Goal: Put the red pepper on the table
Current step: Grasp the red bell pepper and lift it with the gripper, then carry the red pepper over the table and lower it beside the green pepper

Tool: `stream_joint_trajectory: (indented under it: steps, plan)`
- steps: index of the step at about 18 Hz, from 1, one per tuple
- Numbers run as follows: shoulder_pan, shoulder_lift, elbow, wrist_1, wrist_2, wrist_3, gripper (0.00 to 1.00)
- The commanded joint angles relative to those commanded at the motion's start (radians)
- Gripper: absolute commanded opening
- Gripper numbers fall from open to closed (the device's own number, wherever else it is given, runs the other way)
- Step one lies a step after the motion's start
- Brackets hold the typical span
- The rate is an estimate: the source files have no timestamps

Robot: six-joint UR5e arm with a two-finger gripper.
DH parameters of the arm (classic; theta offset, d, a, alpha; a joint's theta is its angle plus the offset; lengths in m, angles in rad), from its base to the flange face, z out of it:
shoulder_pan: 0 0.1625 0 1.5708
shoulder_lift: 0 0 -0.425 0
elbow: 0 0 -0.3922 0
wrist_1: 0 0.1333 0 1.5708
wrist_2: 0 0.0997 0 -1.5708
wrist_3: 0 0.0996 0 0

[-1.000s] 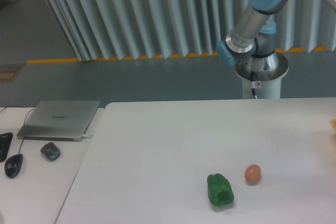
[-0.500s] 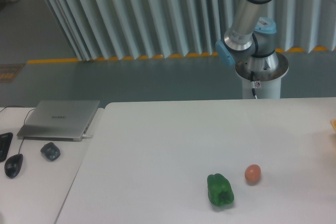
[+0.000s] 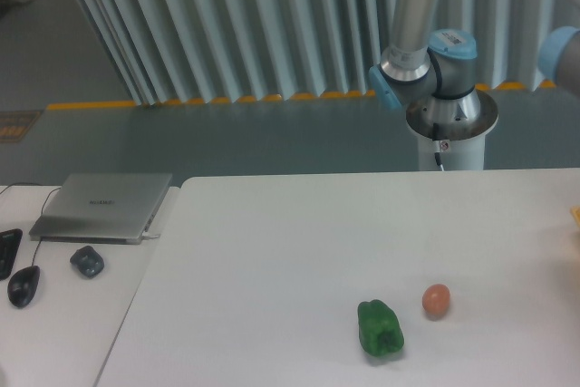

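The red pepper is out of view. The white table [image 3: 272,260] fills the lower part of the camera view. Behind its far edge stands the arm's base [image 3: 450,120], and the arm's links rise out of the top of the frame. The gripper is not in view.
A green bell pepper [image 3: 380,329] lies on the table near the front, with a small orange-pink ball [image 3: 436,300] just to its right. On the adjoining desk at left are a closed laptop [image 3: 102,207], a small dark object [image 3: 87,261] and a mouse [image 3: 24,285].
The arm's upper link has swung up and to the left, towards vertical, and a blue joint has come into view at the right edge. The objects on the table have not moved.
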Motion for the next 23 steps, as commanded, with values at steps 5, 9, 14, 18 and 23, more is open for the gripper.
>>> stream_joint_trajectory:
  steps: [5,9,14,18,23]
  plan:
    - [-0.04,0.008,-0.061,0.002,-0.141,-0.157,0.49]
    - [-0.104,0.006,-0.081,0.008,-0.132,-0.227,0.49]
    - [-0.209,0.008,-0.107,0.005,-0.129,-0.332,0.49]
    - [-0.276,0.006,-0.141,0.017,-0.129,-0.422,0.5]
    - [-0.373,-0.011,-0.147,0.116,-0.034,-0.627,0.5]
